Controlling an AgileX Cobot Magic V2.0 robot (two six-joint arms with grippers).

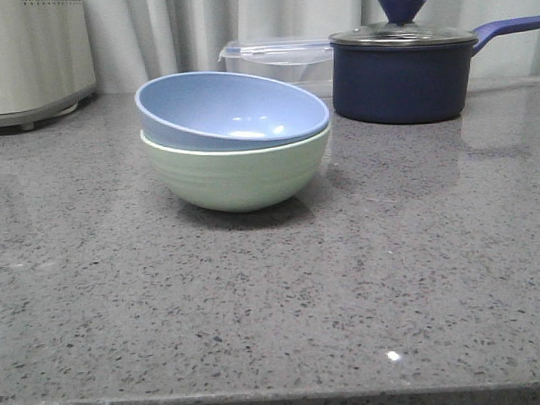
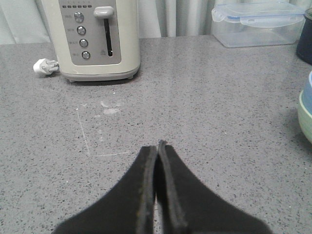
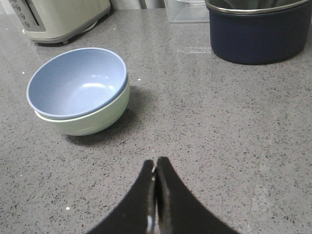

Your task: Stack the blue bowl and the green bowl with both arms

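Note:
The blue bowl sits nested inside the green bowl at the middle of the grey counter, a little tilted. The stack also shows in the right wrist view, the blue bowl in the green bowl. Only an edge of each bowl shows in the left wrist view. My left gripper is shut and empty above bare counter, well clear of the bowls. My right gripper is shut and empty, a short way from the stack. Neither arm shows in the front view.
A dark navy lidded saucepan stands at the back right, a clear plastic container beside it. A cream toaster stands at the back left, its plug lying on the counter.

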